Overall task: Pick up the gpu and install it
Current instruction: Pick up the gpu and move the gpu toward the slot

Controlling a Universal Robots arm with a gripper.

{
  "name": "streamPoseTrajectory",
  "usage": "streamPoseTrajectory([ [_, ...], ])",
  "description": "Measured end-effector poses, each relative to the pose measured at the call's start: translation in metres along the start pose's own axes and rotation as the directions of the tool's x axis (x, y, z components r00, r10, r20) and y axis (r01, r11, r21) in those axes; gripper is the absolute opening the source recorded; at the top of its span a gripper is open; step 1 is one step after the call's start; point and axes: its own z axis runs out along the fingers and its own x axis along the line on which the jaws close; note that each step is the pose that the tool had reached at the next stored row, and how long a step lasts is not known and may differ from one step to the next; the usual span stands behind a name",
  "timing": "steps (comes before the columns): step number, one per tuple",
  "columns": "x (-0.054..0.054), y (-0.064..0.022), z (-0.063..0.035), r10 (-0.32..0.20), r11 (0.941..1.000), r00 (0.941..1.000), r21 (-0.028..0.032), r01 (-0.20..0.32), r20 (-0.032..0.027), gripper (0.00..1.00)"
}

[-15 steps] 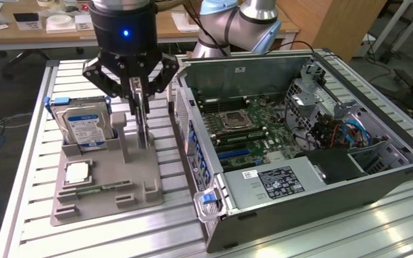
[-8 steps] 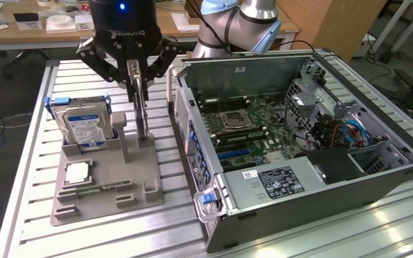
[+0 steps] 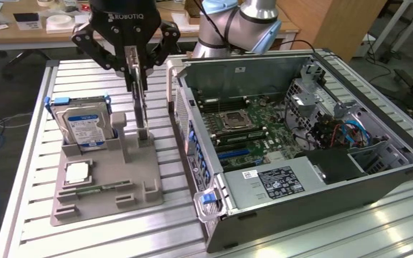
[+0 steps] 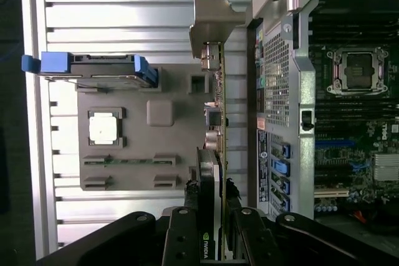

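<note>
The gpu (image 3: 141, 115) hangs edge-on as a thin vertical card over the grey holder (image 3: 106, 207) on the slatted table. Its lower end is at the holder's upright slot, and I cannot tell whether it has left the slot. My gripper (image 3: 137, 80) comes down from above, shut on the card's top edge with a finger on each side. In the wrist view the gpu (image 4: 219, 123) runs away from my gripper (image 4: 218, 219), green board edge and black shroud together. Its silver bracket (image 4: 209, 23) is at the far end, close beside the computer case.
The open computer case (image 3: 192, 126) lies at the exterior view's right of the holder, motherboard (image 3: 249, 129) facing up; its perforated rear wall (image 4: 277, 79) is right next to the card. On the holder are a hard drive (image 3: 84, 124), a CPU (image 3: 77, 172) and a RAM stick (image 3: 100, 189).
</note>
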Motion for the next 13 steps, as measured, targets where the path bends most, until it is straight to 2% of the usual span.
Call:
streamPoseTrajectory([
  [3, -0.0001, 0.0001, -0.0034, 0.000, 1.0000, 1.0000, 0.0000, 0.000, 0.0000, 0.27],
  [13, -0.0002, 0.0002, -0.0058, 0.000, 1.0000, 1.0000, 0.0002, 0.000, -0.0002, 0.27],
])
